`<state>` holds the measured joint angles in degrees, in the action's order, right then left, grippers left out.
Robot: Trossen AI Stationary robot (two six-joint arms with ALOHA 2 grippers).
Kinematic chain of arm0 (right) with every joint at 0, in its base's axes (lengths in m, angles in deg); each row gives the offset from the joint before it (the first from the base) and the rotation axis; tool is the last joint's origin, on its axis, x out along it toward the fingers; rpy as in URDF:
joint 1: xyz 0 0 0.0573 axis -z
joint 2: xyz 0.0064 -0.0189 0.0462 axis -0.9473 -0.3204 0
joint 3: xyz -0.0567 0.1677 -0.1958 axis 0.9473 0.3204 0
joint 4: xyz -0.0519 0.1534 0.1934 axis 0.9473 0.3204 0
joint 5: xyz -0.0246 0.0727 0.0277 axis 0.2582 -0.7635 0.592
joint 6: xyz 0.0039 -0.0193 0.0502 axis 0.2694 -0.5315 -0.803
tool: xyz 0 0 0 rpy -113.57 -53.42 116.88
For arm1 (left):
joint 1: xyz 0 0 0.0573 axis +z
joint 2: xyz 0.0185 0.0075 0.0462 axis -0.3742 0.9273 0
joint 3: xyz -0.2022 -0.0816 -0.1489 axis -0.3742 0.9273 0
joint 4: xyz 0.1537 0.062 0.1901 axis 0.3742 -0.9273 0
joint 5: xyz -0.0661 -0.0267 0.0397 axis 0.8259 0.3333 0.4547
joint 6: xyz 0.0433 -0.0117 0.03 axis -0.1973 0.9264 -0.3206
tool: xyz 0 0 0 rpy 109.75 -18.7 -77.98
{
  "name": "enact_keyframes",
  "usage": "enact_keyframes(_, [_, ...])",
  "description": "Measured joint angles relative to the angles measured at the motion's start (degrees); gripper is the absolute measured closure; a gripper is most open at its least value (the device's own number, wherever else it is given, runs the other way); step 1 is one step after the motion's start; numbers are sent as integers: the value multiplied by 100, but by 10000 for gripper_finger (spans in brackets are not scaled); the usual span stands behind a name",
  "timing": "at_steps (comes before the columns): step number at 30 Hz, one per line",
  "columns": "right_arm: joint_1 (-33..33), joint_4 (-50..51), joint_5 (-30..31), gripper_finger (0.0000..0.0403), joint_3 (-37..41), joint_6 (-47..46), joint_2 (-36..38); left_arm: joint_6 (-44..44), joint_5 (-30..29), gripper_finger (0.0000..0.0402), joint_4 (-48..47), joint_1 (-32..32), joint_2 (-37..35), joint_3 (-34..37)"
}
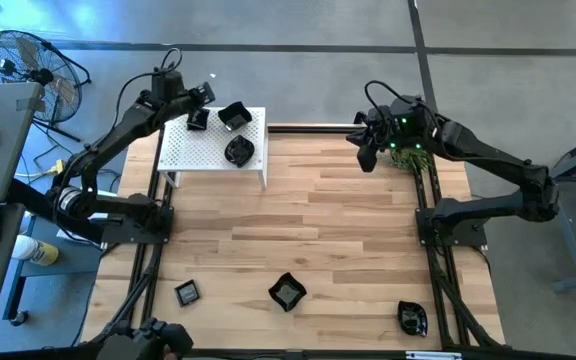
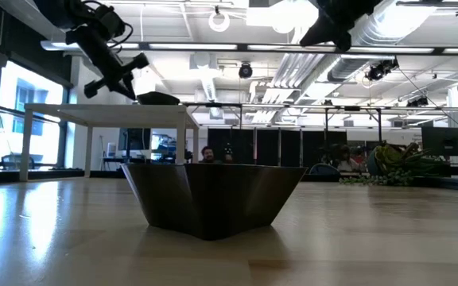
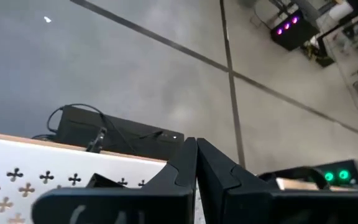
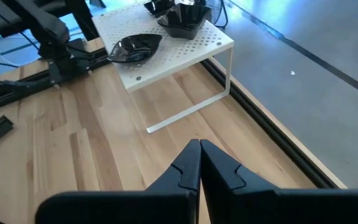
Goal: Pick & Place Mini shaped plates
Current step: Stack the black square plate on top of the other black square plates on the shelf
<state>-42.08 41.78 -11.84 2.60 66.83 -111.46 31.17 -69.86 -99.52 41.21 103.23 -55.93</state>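
Left claw (image 1: pixel 206 92) is up over the far edge of the white stand (image 1: pixel 183 150), fingers pressed together with nothing between them — the left wrist view shows the two tips meeting. Just beneath and beside it on the stand sit three black plates: a small one (image 1: pixel 197 120) right by the claw, an angular one (image 1: pixel 234 116) a little further along the far edge, and a round one (image 1: pixel 239 151) nearer the stand's front edge. In the right wrist view, that round plate (image 4: pixel 134 48) lies flat on the perforated top.

Right claw (image 1: pixel 367 155) hangs above the far right part of the table (image 1: pixel 348 220), well apart from the stand, clenched and empty too, with the green plant (image 1: pixel 411 160) just beside it.

Three more plates wait along the near edge, well away from both claws: a square one (image 1: pixel 188 292), an angular one (image 1: pixel 287 292), and one (image 1: pixel 412 318) at the right. The angular one (image 2: pixel 213 197) fills the low view.
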Motion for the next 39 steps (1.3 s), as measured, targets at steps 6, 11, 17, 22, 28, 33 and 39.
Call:
enact_keyframes(6, [0, -19, -15, 399, 0, -22, -218, -416, 40, 401, -38, -19, 0, 0])
enact_keyframes(11, [0, -46, -41, 401, 0, -24, -320, -558, 68, 401, -306, -19, 150, -126])
enact_keyframes(17, [0, -198, -46, 401, 0, -83, -322, -1055, 45, 402, -1117, -19, 725, -930])
enact_keyframes(22, [0, -282, -48, 400, 0, -157, -322, -1394, 51, 401, -1658, -19, 1371, -1568])
enact_keyframes(28, [0, -280, -50, 401, 0, -278, -322, -1465, 58, 401, -2274, -19, 1779, -1965])
enact_keyframes(33, [0, -280, -49, 399, 0, -278, -322, -1480, -199, 401, -2671, -19, 1784, -2122])
enact_keyframes(39, [0, -280, -48, 400, 0, -241, -322, -1578, -403, 401, -3229, -19, 1784, -2205])
